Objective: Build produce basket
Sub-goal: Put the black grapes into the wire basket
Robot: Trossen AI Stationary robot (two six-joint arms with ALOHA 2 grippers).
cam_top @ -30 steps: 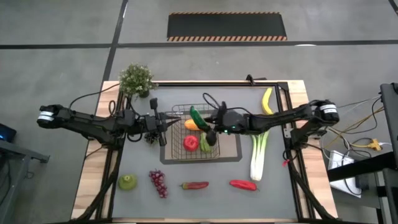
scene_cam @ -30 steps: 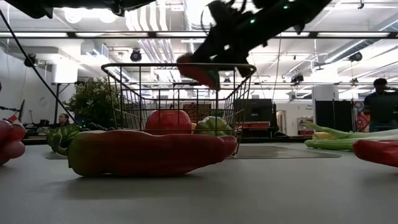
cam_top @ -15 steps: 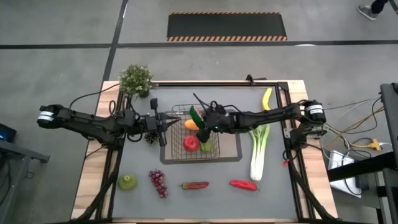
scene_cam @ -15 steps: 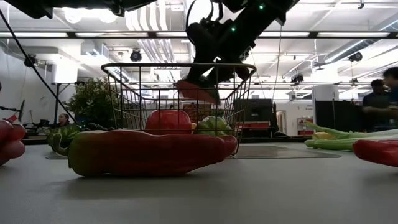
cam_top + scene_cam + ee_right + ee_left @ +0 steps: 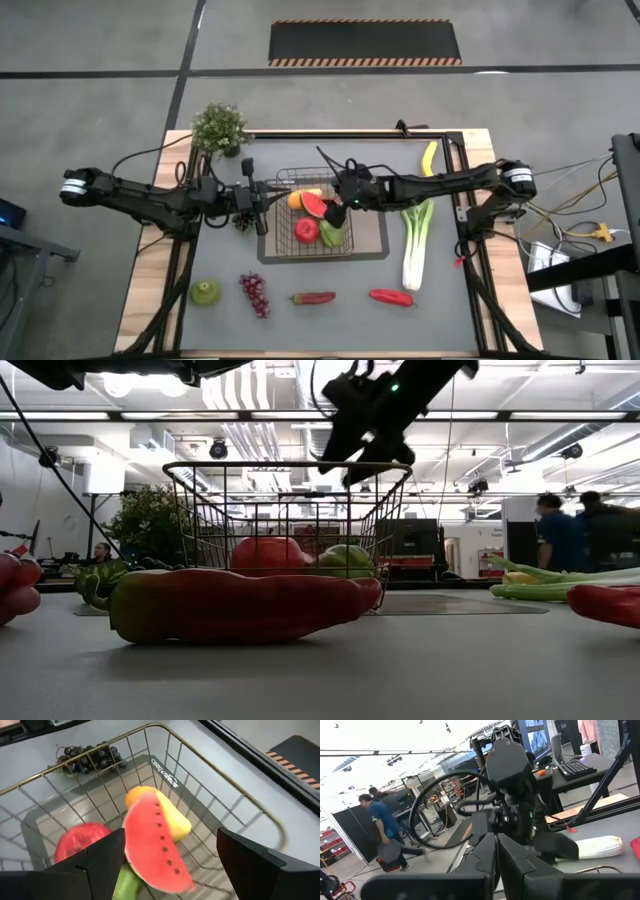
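right gripper (image 5: 345, 205) above the wire basket (image 5: 283, 180), fingers (image 5: 260, 857) spread and empty, right wrist view showing watermelon slice (image 5: 155, 851), orange piece (image 5: 142, 796) and red apple (image 5: 80, 842) inside, left gripper (image 5: 262, 198) at the basket's left edge, fingers pressed together.

Bright overhead ceiling lights — glare, soft shadows, blurred background

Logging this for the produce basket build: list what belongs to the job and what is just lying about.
Belongs to the job:
basket
watermelon slice, apple, orange piece, all in it
leek, banana, two red peppers, grapes, pear, on the mat
right gripper, jaws open above the basket

Lying about:
potted plant
grey mat
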